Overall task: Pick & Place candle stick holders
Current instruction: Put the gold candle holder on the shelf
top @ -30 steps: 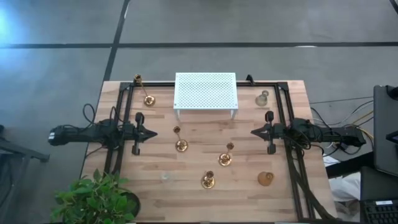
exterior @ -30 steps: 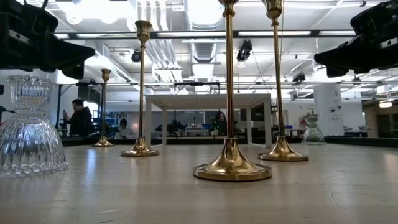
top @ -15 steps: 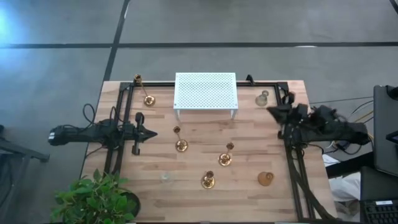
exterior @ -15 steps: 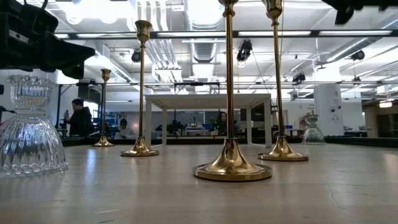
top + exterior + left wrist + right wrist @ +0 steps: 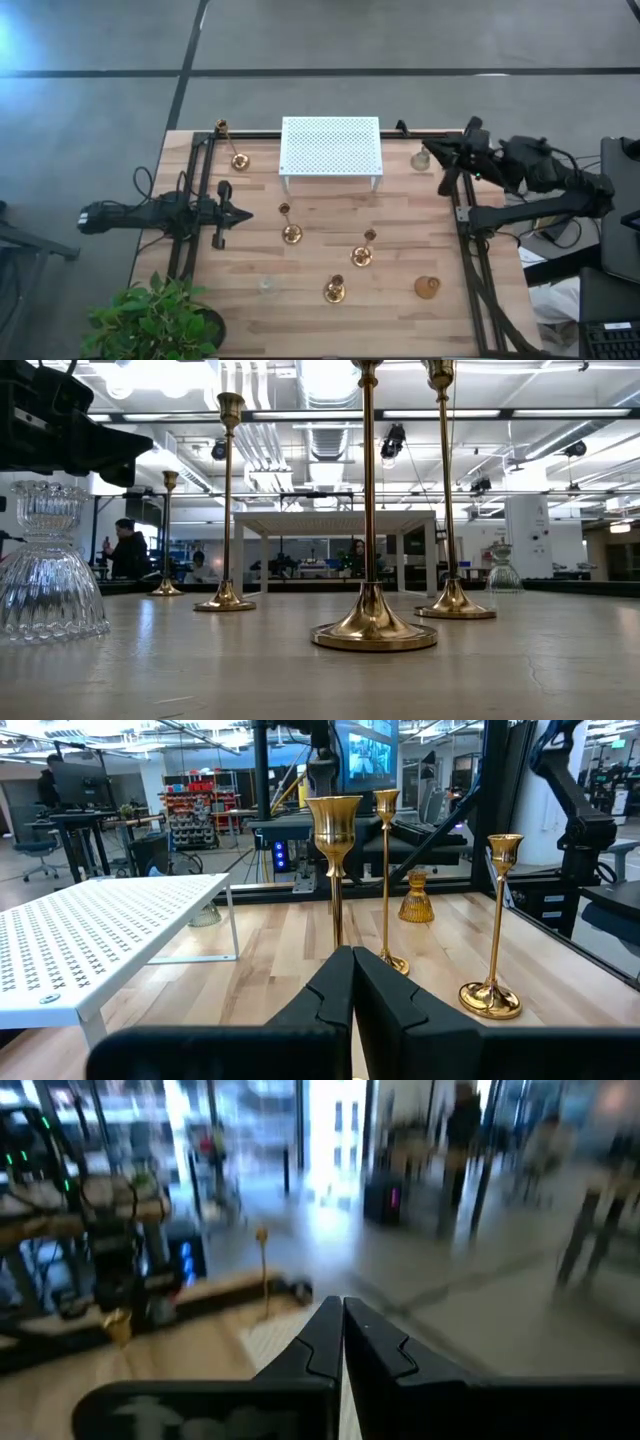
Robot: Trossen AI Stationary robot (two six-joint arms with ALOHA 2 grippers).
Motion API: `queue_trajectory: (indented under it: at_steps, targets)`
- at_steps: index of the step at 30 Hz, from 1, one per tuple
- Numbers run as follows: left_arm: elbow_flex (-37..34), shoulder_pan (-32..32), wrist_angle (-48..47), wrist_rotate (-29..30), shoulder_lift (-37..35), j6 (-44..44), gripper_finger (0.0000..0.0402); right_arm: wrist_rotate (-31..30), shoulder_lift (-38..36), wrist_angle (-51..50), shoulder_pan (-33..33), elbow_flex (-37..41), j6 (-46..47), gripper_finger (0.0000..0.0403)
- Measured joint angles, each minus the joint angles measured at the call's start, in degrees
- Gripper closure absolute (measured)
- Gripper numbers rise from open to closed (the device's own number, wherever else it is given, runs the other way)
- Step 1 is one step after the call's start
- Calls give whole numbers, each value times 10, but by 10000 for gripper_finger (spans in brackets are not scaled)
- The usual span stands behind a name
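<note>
Several candle stick holders stand upright on their round bases on the wooden table. Brass ones stand at the far left (image 5: 240, 161), mid-table (image 5: 291, 233), right of it (image 5: 361, 256) and near the front (image 5: 334, 292). A squat amber one (image 5: 428, 287) is at the near right. Clear glass ones stand near the front (image 5: 266, 286) and at the far right (image 5: 421, 158). My left gripper (image 5: 243, 212) is shut and empty at mid-left, pointing at the brass holders (image 5: 334, 830). My right gripper (image 5: 440, 152) is shut and empty, raised beside the far-right glass holder.
A white perforated rack (image 5: 330, 147) stands on legs at the far middle. Black frame rails (image 5: 465, 260) run along both table sides. A potted plant (image 5: 155, 320) sits at the near left corner. People show in the room beyond the table (image 5: 125, 550).
My right gripper has swung from the table's mid-right toward the far edge and risen out of the low view, now beside the far-right glass holder. The holders have not moved.
</note>
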State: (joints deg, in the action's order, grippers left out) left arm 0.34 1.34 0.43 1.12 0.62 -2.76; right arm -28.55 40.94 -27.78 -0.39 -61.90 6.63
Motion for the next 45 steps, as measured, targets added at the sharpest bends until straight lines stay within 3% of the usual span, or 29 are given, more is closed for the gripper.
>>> queue_trajectory:
  at_steps: [5, 12, 24, 34, 37, 40, 45]
  targets:
    - [0, 0, 0, 0, 0, 0, 388, -8, 77, -146, 13, -117, 93, 394]
    - [0, 0, 0, 0, 0, 0, 388, -110, 168, -250, 95, -212, 160, 394]
    - [0, 0, 0, 0, 0, 0, 388, -318, 275, -368, 286, -242, 371, 394]
    - [0, 0, 0, 0, 1, 0, 388, -457, 286, -373, 387, -244, 443, 394]
    - [0, 0, 0, 0, 1, 0, 388, -481, 285, -329, 393, -259, 413, 394]
    - [0, 0, 0, 0, 1, 0, 388, -480, 285, -232, 393, -275, 278, 394]
    - [0, 0, 0, 0, 1, 0, 388, -384, 285, -58, 390, -281, 19, 394]
